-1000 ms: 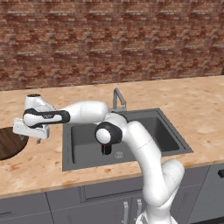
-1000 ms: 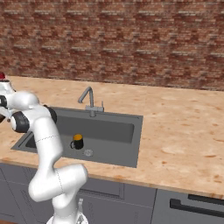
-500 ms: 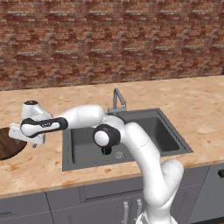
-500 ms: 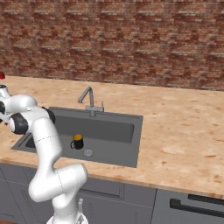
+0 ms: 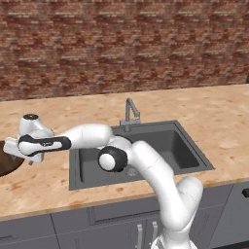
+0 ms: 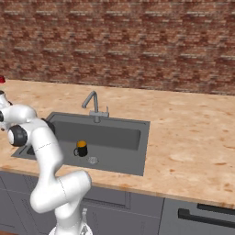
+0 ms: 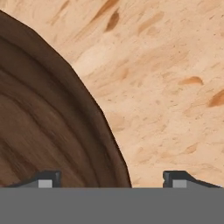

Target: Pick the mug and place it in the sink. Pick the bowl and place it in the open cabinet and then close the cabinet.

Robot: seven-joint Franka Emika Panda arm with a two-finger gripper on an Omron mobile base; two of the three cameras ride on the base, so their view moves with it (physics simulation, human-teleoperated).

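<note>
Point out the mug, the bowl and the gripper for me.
mug (image 6: 81, 149): right base view, on its black side, in the sink.
bowl (image 7: 39, 127): hand view, on its wood-grain wall.
gripper (image 7: 111, 179): hand view, midway between the fingertips, astride the bowl's rim.

Even, bright, rendered light everywhere, no glare. Soft shadow inside the sink (image 5: 146, 151) basin. The worktop (image 7: 166, 87) is sharp close up; the brick wall (image 6: 119, 41) looks slightly coarse, pixelated.

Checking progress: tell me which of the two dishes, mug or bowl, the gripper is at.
The bowl: its wood-grain rim runs between the open gripper tips, on the counter left of the sink. The mug stands inside the sink.
</note>
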